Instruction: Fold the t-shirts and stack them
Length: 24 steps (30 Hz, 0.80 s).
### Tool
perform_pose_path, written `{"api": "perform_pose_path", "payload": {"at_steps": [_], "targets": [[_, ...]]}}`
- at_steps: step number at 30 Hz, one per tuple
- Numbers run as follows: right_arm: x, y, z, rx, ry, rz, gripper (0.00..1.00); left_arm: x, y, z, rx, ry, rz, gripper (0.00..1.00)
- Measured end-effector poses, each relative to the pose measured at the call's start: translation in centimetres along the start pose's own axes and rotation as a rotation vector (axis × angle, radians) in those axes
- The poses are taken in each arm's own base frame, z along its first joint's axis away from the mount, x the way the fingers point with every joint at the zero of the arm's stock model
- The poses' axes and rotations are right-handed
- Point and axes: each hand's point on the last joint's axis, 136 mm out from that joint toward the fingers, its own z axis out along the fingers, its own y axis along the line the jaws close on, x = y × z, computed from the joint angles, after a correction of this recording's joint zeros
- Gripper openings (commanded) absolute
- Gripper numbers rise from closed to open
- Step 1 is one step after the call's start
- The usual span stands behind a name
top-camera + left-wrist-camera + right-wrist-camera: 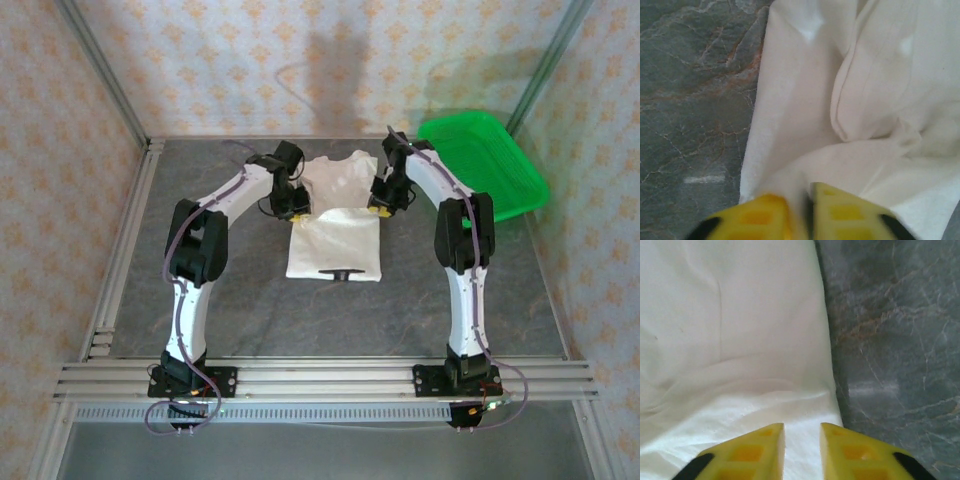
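Observation:
The white t-shirt (335, 240) lies in the middle of the table, its lower part folded up over the chest and a black printed mark (343, 274) at the near hem. My left gripper (297, 212) sits low on the fold's left corner. In the left wrist view its yellow fingers (760, 217) stand a narrow slit apart, with a ridge of cloth (865, 100) rising between them. My right gripper (381, 208) is at the fold's right corner. Its jaws (802, 440) are plainly parted over the shirt's edge (730, 340), gripping nothing.
A green plastic basket (490, 165) stands at the back right, partly over the table's edge. Bare grey marble table (300, 320) lies in front of and beside the shirt. Metal frame rails run along the left and near edges.

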Motion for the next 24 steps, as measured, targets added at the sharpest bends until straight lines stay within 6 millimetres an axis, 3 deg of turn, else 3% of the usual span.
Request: {"api": "perform_pose_path", "payload": {"at_steps": [2, 4, 9, 13, 18, 21, 24], "targets": [[-0.9, 0.3, -0.3, -0.017, -0.02, 0.009, 0.37, -0.6, -0.1, -0.4, 0.01, -0.013, -0.016, 0.57], [-1.7, 0.4, -1.0, -0.033, -0.043, 0.023, 0.38, -1.7, -0.2, -1.3, 0.022, -0.041, -0.031, 0.66], [-3.2, -0.4, -2.7, -0.061, -0.105, 0.049, 0.43, -3.7, 0.6, -4.3, 0.038, -0.116, -0.07, 0.72], [-1.7, -1.6, -4.5, -0.074, -0.134, 0.057, 0.5, -4.1, 0.3, -8.5, 0.072, -0.192, -0.068, 0.73], [2.7, -1.7, -6.6, -0.157, -0.155, 0.037, 0.62, -0.5, 0.6, -12.1, 0.124, -0.221, -0.048, 0.73], [5.9, -2.0, -6.8, -0.214, -0.141, 0.037, 0.64, 2.5, 2.0, -11.7, 0.14, -0.183, -0.066, 0.73], [9.2, -3.0, -5.7, -0.257, -0.097, 0.058, 0.65, 5.8, 3.7, -9.8, 0.135, -0.116, -0.096, 0.72]]}}
